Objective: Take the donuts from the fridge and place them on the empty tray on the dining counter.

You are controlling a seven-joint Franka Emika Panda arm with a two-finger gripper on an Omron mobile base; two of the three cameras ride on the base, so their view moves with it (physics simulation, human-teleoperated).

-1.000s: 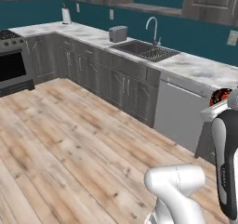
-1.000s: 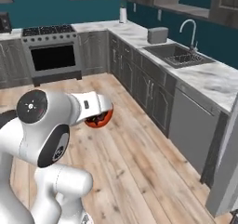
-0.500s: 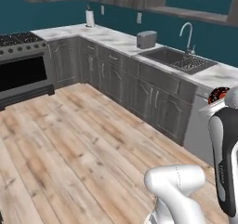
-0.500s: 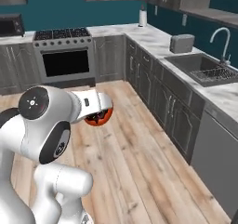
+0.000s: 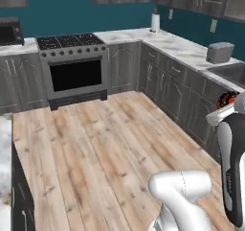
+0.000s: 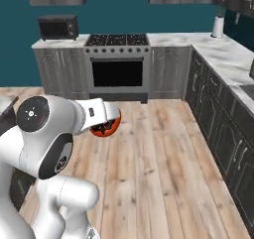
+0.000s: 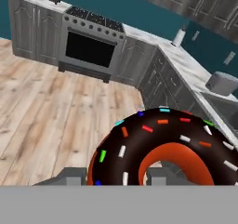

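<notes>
My gripper [image 7: 116, 179] is shut on one of the donuts [image 7: 139, 144], a ring with dark icing, coloured sprinkles and a red-orange underside. It fills the lower half of the hand view. In the right base view the donut [image 6: 105, 128] hangs in front of the white arm, with the gripper [image 6: 110, 122] held above the wood floor. In the left base view a red sliver of the donut [image 5: 226, 100] peeks out at the top of the arm on the right. A marble top over a dark base at the left edge looks like the end of the dining counter [image 5: 5, 163]. The fridge and the tray are out of view.
A steel stove [image 5: 76, 69] with a black oven door stands at the far wall between grey cabinets. A marble worktop [image 5: 186, 50] runs down the right side with a toaster [image 5: 219, 52] and a paper-towel roll [image 5: 154, 22]. Wood floor [image 5: 95, 148] lies between.
The whole picture has swung, so the base has turned: the sink and dishwasher slid off to the right and the stove came to the middle. The donut stays in the gripper.
</notes>
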